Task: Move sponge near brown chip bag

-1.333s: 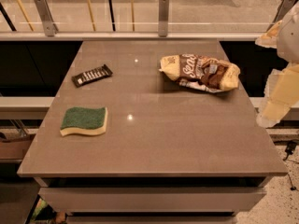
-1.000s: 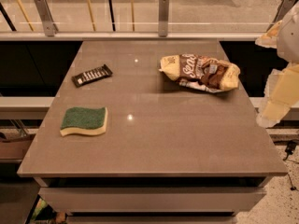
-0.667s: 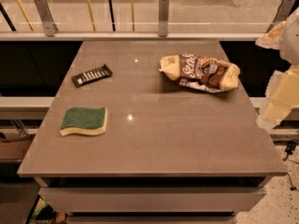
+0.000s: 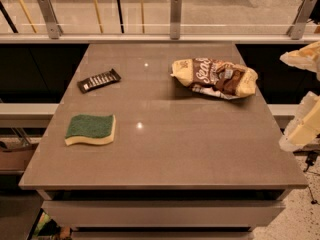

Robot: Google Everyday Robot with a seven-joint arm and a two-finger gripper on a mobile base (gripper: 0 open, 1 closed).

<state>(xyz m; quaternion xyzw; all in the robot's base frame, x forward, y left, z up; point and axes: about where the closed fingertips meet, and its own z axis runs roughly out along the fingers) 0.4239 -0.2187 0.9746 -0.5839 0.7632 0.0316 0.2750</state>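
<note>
Well apart, sponge (image 4: 91,129) lies front-left, pincer (image 4: 300,100) beyond table's (image 4: 190,154) right edge.

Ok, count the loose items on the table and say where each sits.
3. The sponge lies front left, the dark wrapped bar back left, the brown chip bag back right. The gripper hangs beyond the table's right edge, touching none. Nothing looks hidden.

A grey-brown desk (image 4: 200,154) stands in front of a glass railing (image 4: 230,9) with metal posts (image 4: 175,15). A thin dark wrapped bar (image 4: 99,80) lies slanted toward the desk's far left side. The hand (image 4: 299,96) hangs just off the desk's right edge.
</note>
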